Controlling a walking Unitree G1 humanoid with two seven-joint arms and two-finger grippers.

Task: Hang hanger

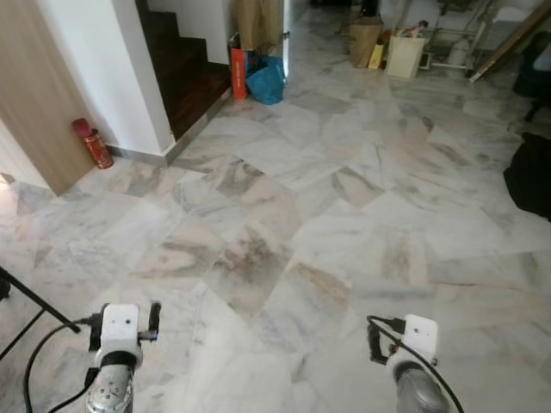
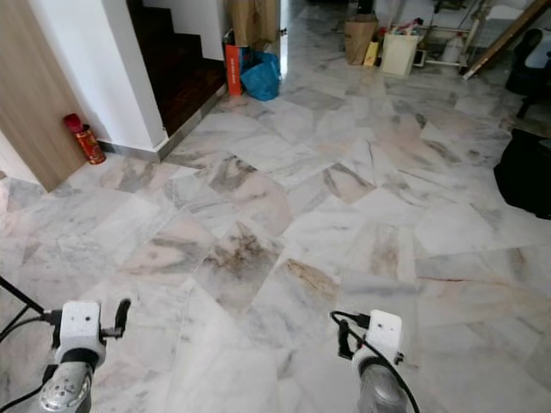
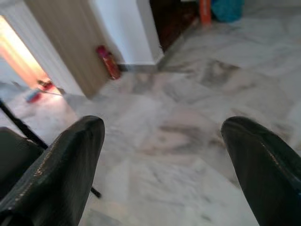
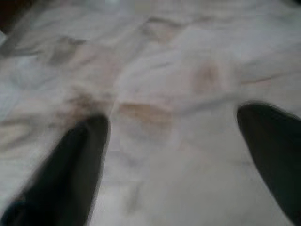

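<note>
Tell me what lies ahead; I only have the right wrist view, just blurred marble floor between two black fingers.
Observer: A red cylindrical fire extinguisher stands on the floor far left, by a light wooden panel.
Operator: Anything further on?
Observer: Dark wooden stairs rise ahead on the left, with a blue plastic bag on the floor beside them.
Operator: And the left gripper?
Observer: The left gripper is open, with bare marble floor between its fingers.

Left gripper and right gripper both stand wide open, black fingers spread apart, and between each pair of jaws lies just marble floor — pale, grey-veined, brown-blotched.
</note>
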